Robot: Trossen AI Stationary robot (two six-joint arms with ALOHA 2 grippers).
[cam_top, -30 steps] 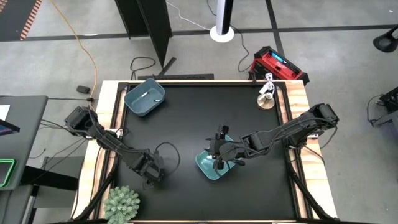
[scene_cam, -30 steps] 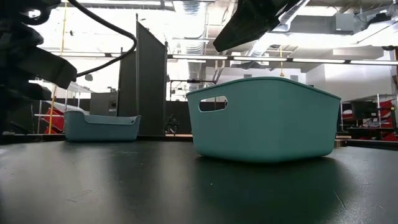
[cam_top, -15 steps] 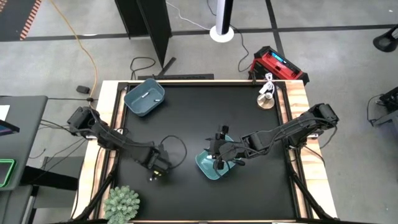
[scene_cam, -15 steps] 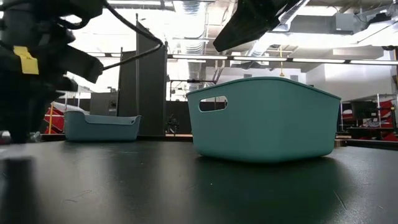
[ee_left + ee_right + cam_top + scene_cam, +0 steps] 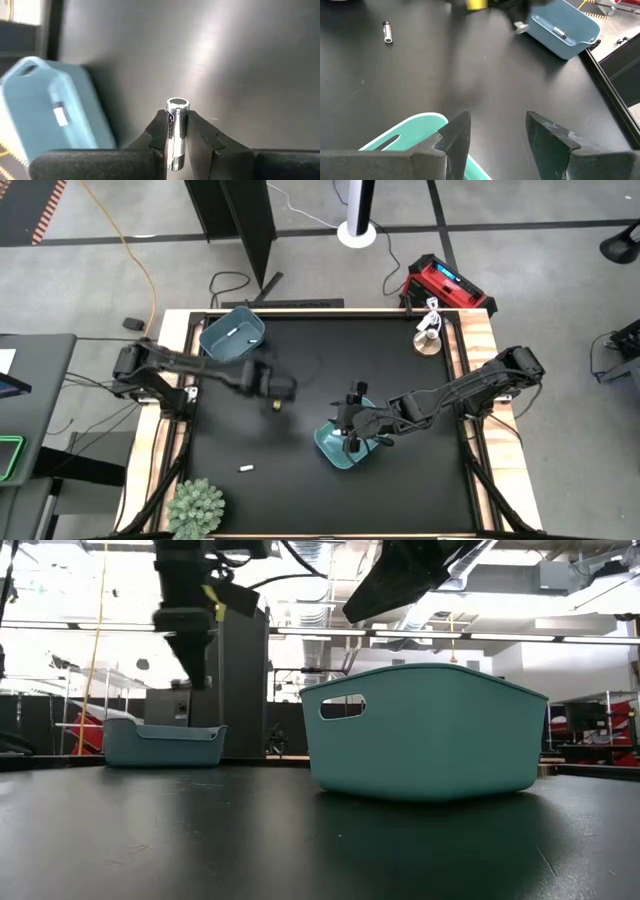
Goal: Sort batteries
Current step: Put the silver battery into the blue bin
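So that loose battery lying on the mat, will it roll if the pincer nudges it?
Probably. The loose battery is a slim cylinder lying on its side on the smooth black mat, so a sideways nudge would likely roll it. It looks rigid and light; the left pincer holds a similar battery between its fingertips without visible strain.

A black-topped desk (image 5: 400,320) with a pale wooden border carries a blue bin (image 5: 232,337) at its far left corner and a teal bin (image 5: 347,444) near the middle. A white battery (image 5: 245,468) lies toward the near left corner, beside a green plant (image 5: 195,507). A small round stand (image 5: 429,340) sits at the far right corner.
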